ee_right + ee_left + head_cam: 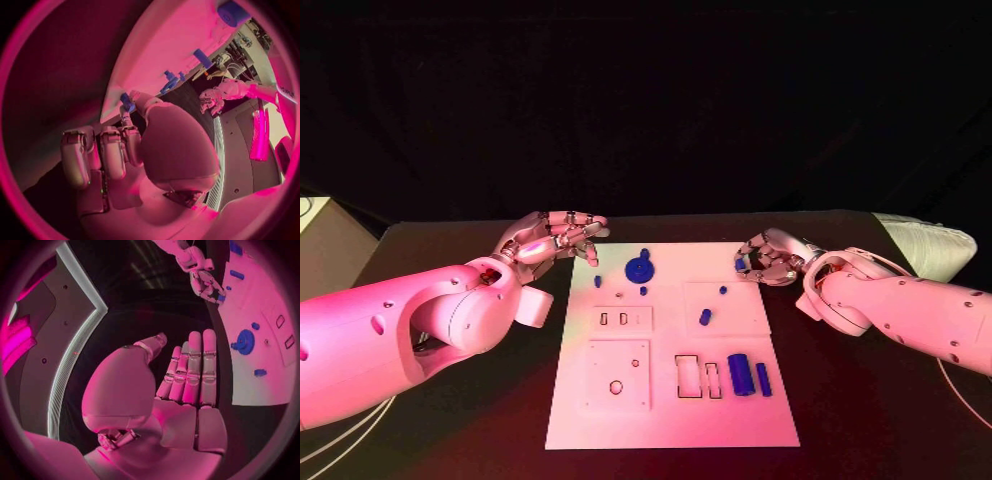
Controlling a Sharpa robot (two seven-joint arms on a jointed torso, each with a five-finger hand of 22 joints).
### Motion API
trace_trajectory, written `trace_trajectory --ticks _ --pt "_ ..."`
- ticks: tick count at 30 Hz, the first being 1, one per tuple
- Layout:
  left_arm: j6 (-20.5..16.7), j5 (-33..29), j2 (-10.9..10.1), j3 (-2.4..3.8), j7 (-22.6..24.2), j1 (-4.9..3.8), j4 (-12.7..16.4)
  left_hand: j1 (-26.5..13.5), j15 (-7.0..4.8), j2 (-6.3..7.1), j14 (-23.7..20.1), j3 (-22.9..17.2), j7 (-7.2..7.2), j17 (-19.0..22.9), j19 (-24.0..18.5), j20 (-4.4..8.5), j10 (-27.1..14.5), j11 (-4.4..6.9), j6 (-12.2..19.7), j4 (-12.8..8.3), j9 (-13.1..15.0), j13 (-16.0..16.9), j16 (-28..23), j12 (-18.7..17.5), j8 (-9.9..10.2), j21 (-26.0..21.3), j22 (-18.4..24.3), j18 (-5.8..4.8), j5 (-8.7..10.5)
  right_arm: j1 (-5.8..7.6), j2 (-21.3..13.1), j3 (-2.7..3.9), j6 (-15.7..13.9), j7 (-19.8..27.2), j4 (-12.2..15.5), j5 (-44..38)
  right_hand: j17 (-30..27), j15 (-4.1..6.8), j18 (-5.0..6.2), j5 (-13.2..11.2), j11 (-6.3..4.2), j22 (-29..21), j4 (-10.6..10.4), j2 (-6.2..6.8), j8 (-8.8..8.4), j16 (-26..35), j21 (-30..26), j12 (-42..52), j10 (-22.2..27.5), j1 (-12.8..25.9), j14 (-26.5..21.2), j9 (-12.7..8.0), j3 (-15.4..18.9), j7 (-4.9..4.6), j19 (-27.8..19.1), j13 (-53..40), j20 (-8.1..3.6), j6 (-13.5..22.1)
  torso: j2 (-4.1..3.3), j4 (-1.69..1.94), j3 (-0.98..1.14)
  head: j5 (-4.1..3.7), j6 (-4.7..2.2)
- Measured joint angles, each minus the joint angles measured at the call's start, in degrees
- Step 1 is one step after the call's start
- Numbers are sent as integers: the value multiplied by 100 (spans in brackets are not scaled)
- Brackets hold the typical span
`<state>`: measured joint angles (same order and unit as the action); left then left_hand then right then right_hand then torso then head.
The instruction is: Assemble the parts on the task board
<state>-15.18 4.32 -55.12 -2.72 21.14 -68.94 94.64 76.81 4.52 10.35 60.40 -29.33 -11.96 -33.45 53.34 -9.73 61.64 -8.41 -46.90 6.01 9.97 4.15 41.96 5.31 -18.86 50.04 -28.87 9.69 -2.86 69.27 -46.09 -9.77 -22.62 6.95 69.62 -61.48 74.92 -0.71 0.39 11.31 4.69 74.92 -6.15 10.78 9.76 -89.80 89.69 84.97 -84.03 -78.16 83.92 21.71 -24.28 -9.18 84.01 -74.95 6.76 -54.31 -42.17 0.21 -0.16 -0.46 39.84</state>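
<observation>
- Here, the small blue part (pixel 127 102) is pinched at the fingertips of the right hand (pixel 769 257), just over the far right edge of the task board (pixel 661 420).
- It looks light, hard and smooth, so it could slip or turn in a loose pinch. A soft, steady hold on its sides seems best.
- Most of it is hidden by the fingers, so it is hard to tell which way it points.
- The blue gear (pixel 639 268) lies flat near the far edge of the board, with its face up. It is best taken by its rim.
- The two long blue blocks (pixel 740 374) lie side by side on the near right part. Their long sides run from the near edge to the far edge.
- The left hand (pixel 557 238) hangs just off the board's far left corner, fingers partly curled, holding nothing.
</observation>
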Motion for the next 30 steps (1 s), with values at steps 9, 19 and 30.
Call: trace_trajectory --ticks 9,19,30 --pt "1 0 -3 0 -2 0 2 0 0 0 0 0 0 0 0 0 0 0 0 0 -1 0 0 0 0 0 0 0 0 0 -3 0 -11 -8 -4 -7 -1 0 0 0 0 -1 16 22 -1 0 0 0 0 22 0 -6 -16 -17 0 1 0 17 3 -1 -1 -8 -3" --pt "4 -1 -7 0 -4 0 3 0 0 0 0 -17 0 -1 -43 0 0 0 0 -17 4 0 0 0 0 34 -13 0 0 0 -3 0 -11 2 15 -10 -1 250 -1 -403 -251 -1 183 -32 578 0 0 88 5 76 -2 194 -293 210 -2 1 -231 -372 3 3 -2 -15 3" --pt "7 -1 -11 0 -7 0 2 0 0 0 0 -17 0 -4 -43 -1 0 0 0 -17 3 0 0 0 0 33 -12 0 0 0 -6 0 -197 -46 64 -33 -1 351 0 -481 -342 3 198 -112 712 0 0 138 -6 236 20 218 -342 255 1 2 -330 -332 6 8 -4 -13 11"
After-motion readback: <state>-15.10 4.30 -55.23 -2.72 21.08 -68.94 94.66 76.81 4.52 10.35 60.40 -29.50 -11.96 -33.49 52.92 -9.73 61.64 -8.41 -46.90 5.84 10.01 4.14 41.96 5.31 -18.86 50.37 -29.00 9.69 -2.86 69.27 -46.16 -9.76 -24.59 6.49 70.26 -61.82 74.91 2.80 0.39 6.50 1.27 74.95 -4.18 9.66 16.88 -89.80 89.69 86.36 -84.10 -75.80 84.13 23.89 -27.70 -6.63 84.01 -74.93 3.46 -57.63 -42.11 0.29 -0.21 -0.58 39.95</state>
